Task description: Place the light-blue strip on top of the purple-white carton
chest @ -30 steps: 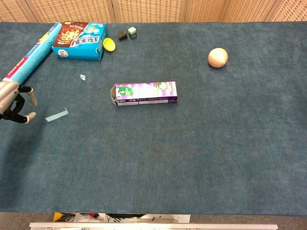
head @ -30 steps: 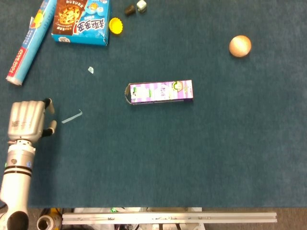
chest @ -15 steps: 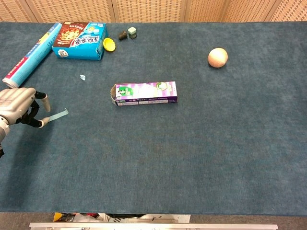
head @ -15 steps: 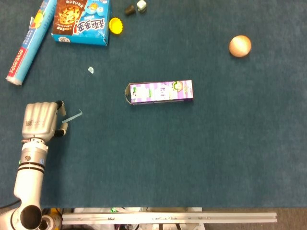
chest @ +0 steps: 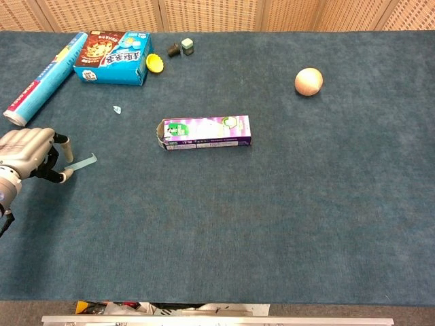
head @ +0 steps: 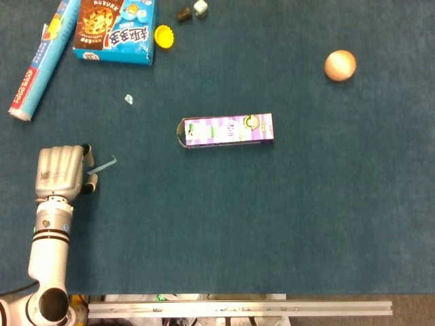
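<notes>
Strip [head: 103, 164] lies flat just beside left hand [head: 61, 173], far left of carton [head: 228, 130]; fingers curled, holding nothing yet. Thin paper could easily slip.

Left hand [head: 62, 172] low over the bench [head: 272, 217] at its left edge, back of hand up, fingers curled down, fingertips [chest: 66, 146] spread slightly. Forearm runs straight back to the near edge. Right hand not visible.

Light-blue strip [head: 103, 164], purple-white striped carton [head: 228, 130], silver hand [head: 61, 172], teal table [head: 272, 217]
</notes>
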`<state>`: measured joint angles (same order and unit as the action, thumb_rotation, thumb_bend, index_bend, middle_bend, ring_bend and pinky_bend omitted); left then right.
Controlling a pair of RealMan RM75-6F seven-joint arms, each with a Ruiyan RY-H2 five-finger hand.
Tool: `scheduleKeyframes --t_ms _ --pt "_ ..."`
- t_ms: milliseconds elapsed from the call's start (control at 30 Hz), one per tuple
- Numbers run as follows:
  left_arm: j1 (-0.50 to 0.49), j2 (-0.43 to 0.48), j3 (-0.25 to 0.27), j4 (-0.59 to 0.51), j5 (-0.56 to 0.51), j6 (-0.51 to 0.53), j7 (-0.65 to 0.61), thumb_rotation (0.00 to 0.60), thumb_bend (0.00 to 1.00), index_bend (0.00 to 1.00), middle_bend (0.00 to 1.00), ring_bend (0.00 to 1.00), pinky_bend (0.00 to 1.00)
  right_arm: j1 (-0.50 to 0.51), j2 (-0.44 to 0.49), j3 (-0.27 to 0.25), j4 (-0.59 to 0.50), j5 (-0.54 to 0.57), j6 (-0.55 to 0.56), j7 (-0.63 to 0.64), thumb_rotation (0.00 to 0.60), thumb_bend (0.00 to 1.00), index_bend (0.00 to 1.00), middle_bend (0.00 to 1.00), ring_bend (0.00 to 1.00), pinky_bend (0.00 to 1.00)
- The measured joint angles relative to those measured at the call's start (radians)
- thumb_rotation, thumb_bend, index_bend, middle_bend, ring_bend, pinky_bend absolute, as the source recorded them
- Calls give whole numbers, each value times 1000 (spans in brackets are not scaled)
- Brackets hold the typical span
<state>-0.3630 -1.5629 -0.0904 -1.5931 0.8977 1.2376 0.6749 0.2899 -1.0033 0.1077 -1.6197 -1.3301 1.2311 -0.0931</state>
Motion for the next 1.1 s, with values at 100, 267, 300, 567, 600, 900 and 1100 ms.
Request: scheduleKeyframes --t_ms 100,267,300,567,600,900,1100 --pt "-4 -9 -2 14 -7 -3 -1 600 295 493 829 876 961 -1 1 0 1 0 -2 2 600 192 157 443 344 426" --pt "-11 -20 -3 30 -18 -8 -3 600 296 498 831 878 961 -3 2 1 -1 2 -2 0 600 192 157 443 344 427" --pt "-12 -21 -3 32 -19 -9 -3 600 296 500 831 878 963 -4 2 1 -1 3 -2 0 600 192 157 443 344 427" --pt "-17 -25 -3 42 -25 -12 -10 600 296 507 835 882 970 -8 5 2 -6 3 3 -2 600 191 157 443 344 426" --pt "-17 -25 -3 41 -26 -14 -11 600 296 507 835 882 971 -10 5 2 -7 2 6 -3 600 191 157 443 344 426" --pt "-21 -24 0 45 -30 -21 -20 600 296 525 838 885 972 -16 7 1 -9 2 7 0 600 191 158 443 344 426" --pt "-24 -27 0 50 -33 -23 -27 600 296 537 841 886 977 -19 8 1 -8 4 6 2 600 190 158 443 344 426"
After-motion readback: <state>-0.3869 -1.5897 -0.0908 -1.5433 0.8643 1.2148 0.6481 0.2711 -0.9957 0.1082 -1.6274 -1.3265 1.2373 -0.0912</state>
